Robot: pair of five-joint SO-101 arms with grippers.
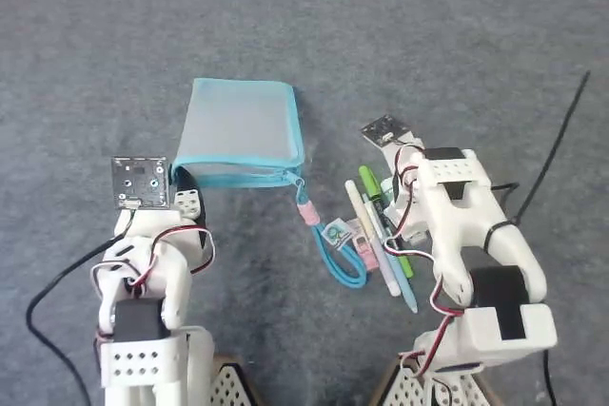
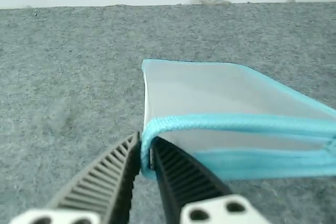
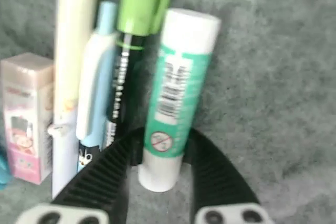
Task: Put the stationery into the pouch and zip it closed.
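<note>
Left pincer (image 2: pixel 144 148) pinches the blue-trimmed corner of the mesh pouch (image 2: pixel 226 93). Right pincer (image 3: pixel 160 140) is closing, jaws flanking the end of the green glue stick (image 3: pixel 178 77), with pens (image 3: pixel 73 51) just beside.

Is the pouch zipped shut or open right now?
Open: the pouch mouth gapes between its two teal zipper edges, the left gripper pinching its corner.

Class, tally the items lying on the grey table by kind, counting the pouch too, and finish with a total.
Pens: 3 (cream pen, blue pen, green pen)
Glue stick: 1
Pink box: 1
Pouch: 1
Total: 6
</note>
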